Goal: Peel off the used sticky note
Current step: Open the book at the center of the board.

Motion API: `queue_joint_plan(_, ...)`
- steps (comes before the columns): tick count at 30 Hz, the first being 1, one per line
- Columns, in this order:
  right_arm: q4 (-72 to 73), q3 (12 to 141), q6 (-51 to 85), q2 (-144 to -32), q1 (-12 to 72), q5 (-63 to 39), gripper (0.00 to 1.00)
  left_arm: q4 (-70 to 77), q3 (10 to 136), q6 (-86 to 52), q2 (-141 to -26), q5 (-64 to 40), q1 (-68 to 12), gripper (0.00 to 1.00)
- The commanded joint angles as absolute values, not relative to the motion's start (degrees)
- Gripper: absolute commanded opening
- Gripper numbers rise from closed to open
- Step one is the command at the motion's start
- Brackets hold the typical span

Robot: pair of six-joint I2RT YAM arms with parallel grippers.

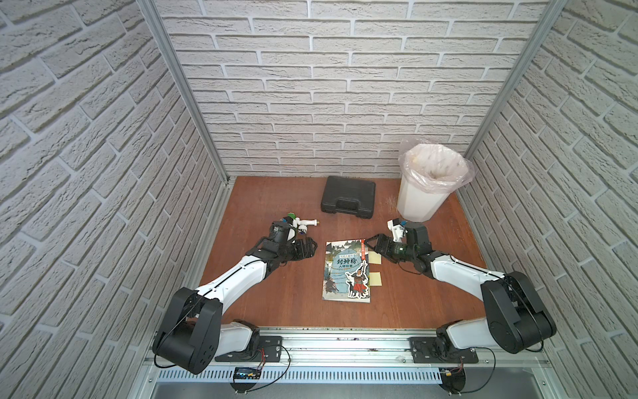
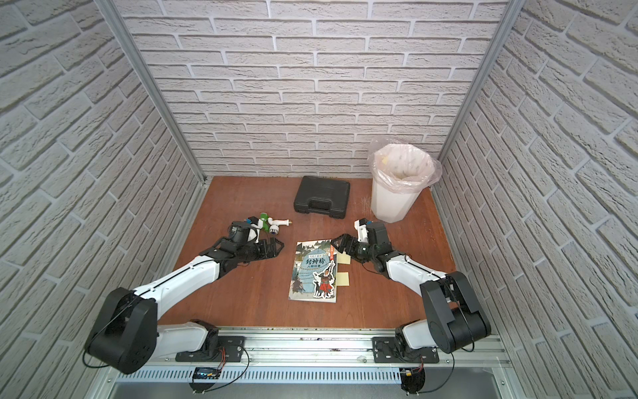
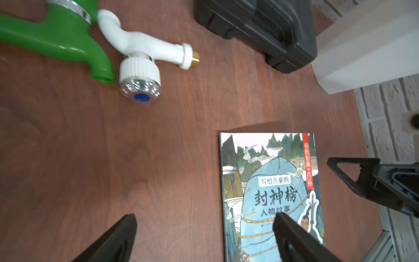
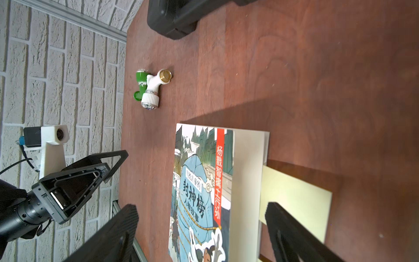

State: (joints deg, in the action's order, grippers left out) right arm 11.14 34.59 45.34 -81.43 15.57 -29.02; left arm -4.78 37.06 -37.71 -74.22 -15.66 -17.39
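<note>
Right wrist view — flat, pale-yellow sticky note (image 4: 294,199) against glossy book (image 4: 204,181).

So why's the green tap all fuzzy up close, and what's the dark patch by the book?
Left wrist view: the green tap looks soft, probably too near the lens. Right wrist view: a shadow darkens the table around the book.

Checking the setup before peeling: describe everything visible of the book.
The book is a thick closed paperback. It lies flat, cover up, near the middle of the wooden table. The illustrated cover shows a blue boulder, a Chinese title and a red strip. Two pale yellow sticky notes stick out from its right edge.
</note>
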Motion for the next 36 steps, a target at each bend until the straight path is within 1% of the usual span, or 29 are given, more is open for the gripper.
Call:
queue_joint_plan(1,13.8,34.6,47.0,-82.7,18.0,-27.2,0.93,-3.7,35.5,-37.4,-75.6,-16.2,-19.6,0.98)
queue_joint_plan(8,15.3,36.4,48.6,-88.0,20.8,-25.2,0.93,-1.1,34.3,-37.4,-78.9,-16.5,-23.0,0.98)
queue_joint_plan(14,15.5,36.7,48.4,-90.4,21.3,-23.7,0.93,1.0,33.5,-37.8,-81.5,-16.3,-24.6,0.98)
queue_joint_plan(22,17.7,37.1,49.7,-92.0,21.4,-24.8,0.93,1.5,34.0,-37.9,-83.6,-15.8,-25.5,0.98)
queue_joint_plan(36,19.3,37.3,52.2,-90.7,22.2,-26.2,0.92,3.5,33.9,-38.7,-87.4,-15.7,-25.9,0.98)
